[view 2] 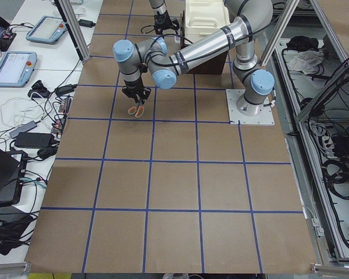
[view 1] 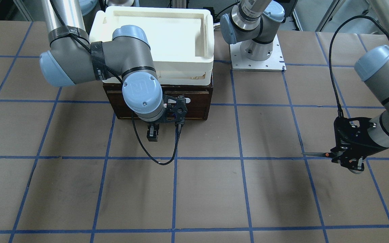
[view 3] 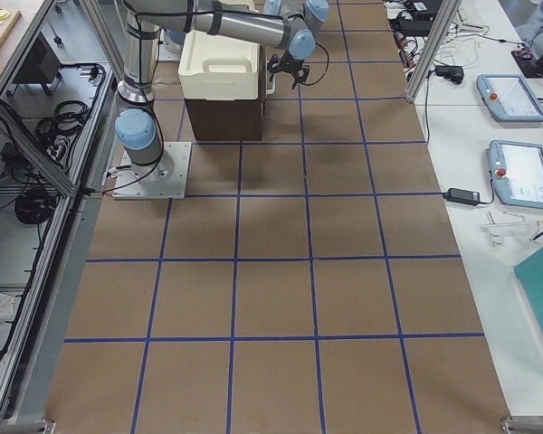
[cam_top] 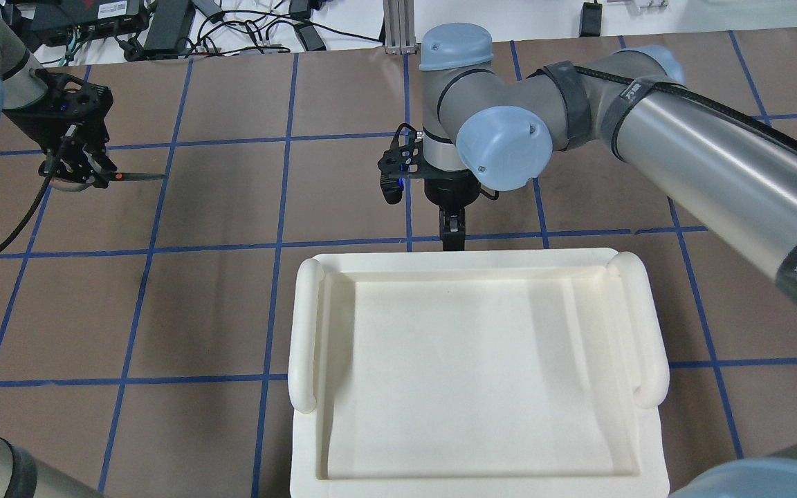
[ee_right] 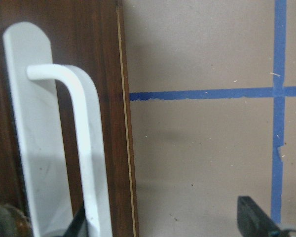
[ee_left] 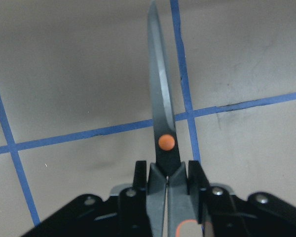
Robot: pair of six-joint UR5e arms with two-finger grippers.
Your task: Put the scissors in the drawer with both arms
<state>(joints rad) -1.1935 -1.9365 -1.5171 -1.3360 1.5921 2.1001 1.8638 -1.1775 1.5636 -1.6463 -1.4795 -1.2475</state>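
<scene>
**1. Left pincer.** The left gripper (ee_left: 167,173) is clamping the scissors (ee_left: 160,98). Its fingers (ee_left: 139,173) are pressing on both flanks directly behind the orange pivot dot (ee_left: 166,142). The shut blades are projecting straight ahead of the pincer. The handle loops are sitting back between and behind the jaws, mostly hidden. Gripping this close to the pivot is probably serving two purposes: holding the blades shut and stopping the tool from swinging during transport. Beneath the pincer, the paper-covered table (view 1: 208,189) with its blue tape grid is lying under the blades. The scissors appear to be carried above it rather than resting on it.

**2. Right pincer.** The right gripper (view 1: 152,134) is hovering with its jaws apart. In the wrist view, one finger (ee_right: 254,222) is showing out over the table. The other is showing at the foot of the white bar handle (ee_right: 84,148). The pincer is sitting just in front of the drawer (view 1: 198,109), and the handle is lying just beside one jaw, not gripped. This spread stance suggests it is set to pull the bar with one finger hooked behind it.

**3. Surroundings.** The drawer is shut, so the scissors cannot yet go in. A cream plastic tray (cam_top: 305,325) is resting on top of the drawer's cabinet, behind and above the right pincer. The left pincer and its load are waiting well apart from the drawer, with the blades pointing roughly toward that side. This is presumably keeping the pull path clear until the opening step is done.
</scene>
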